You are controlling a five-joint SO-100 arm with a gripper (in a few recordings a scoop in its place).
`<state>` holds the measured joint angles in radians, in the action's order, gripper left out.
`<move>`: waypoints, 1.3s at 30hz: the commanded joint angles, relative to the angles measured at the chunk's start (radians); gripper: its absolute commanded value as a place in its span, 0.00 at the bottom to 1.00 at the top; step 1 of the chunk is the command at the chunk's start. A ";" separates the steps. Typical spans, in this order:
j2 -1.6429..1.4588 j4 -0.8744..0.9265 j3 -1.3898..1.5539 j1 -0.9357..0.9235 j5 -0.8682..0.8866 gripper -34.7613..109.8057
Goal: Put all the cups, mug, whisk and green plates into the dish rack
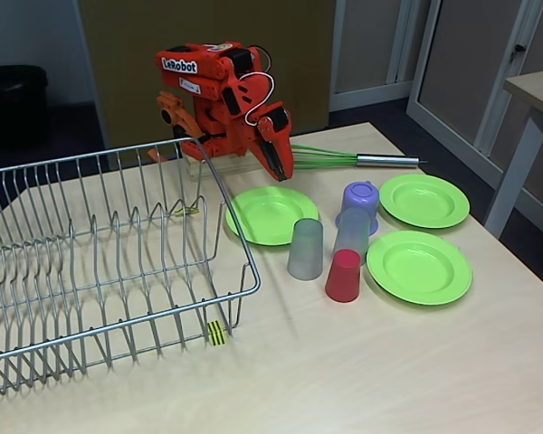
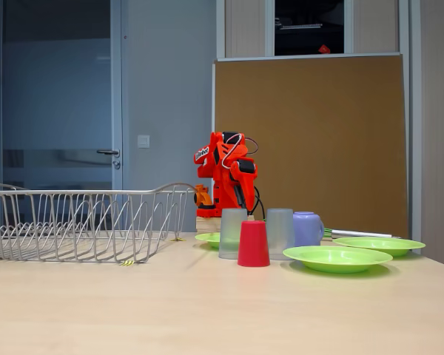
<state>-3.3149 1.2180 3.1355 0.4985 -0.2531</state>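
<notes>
The silver wire dish rack (image 1: 100, 262) (image 2: 81, 222) fills the left of the table, with nothing in it. In both fixed views three green plates lie flat: one by the rack (image 1: 271, 214) (image 2: 209, 238), one at the far right (image 1: 423, 200) (image 2: 378, 244), one nearer (image 1: 418, 266) (image 2: 337, 257). Between them stand two grey cups (image 1: 306, 249) (image 1: 351, 233), a red cup (image 1: 343, 275) (image 2: 253, 243) and the purple mug (image 1: 360, 201) (image 2: 307, 228). The whisk (image 1: 330, 158) lies behind them, handle to the right. My orange gripper (image 1: 281, 170) (image 2: 249, 201) hangs folded, shut and holding nothing, beside the whisk's loops.
The arm's base (image 1: 208, 154) sits at the table's far edge behind the rack corner. A striped tag (image 1: 216, 333) marks the rack's front. Bare tabletop (image 1: 362, 371) stretches in front of the cups. Another table's leg (image 1: 516, 172) stands off to the right.
</notes>
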 commanded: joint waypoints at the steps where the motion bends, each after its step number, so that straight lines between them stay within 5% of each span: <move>1: -0.015 -0.003 0.006 0.018 -0.009 0.24; 12: -0.018 0.017 -0.025 0.023 -0.005 0.24; 18: 0.023 0.098 -0.225 0.017 -0.144 0.24; 27: 0.581 0.083 -0.667 0.018 -0.146 0.25; 36: 1.114 0.075 -1.092 -0.026 -0.114 0.42; 39: 1.258 0.067 -1.230 -0.051 0.021 0.38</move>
<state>-2.1598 1.2931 2.0417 0.4694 -0.3405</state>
